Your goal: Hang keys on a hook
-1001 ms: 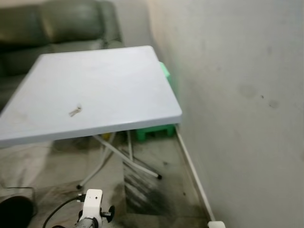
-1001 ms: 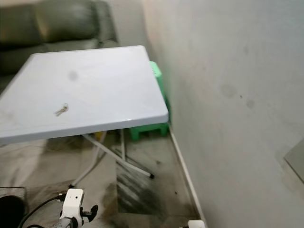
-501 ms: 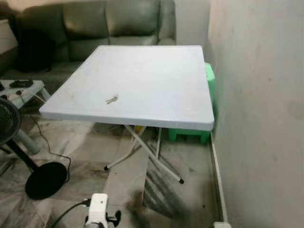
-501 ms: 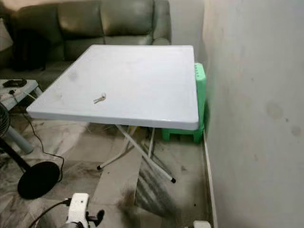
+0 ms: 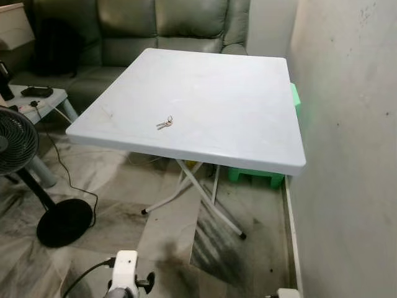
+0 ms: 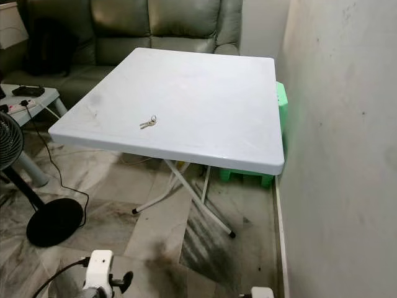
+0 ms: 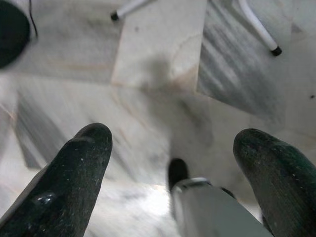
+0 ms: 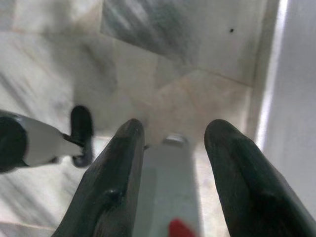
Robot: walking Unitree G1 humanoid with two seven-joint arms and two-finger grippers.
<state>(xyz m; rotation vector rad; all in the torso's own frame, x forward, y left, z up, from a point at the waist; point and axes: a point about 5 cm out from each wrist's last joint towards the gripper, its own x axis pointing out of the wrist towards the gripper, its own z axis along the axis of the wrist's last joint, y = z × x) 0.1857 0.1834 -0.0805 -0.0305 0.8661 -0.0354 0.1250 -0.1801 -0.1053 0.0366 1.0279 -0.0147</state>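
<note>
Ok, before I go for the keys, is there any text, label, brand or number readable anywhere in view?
None can be read.
The keys on the white table: any stamping too small to tell.
The wall, the green stool and the fan: no lettering shows.

Head stereo pair overlooking table, wrist cameras facing floor

White folding table stands against a pale wall. Green plastic stool sits under its far side. Grey-green sofa behind. Black standing fan and small side table on the left; marble floor.
</note>
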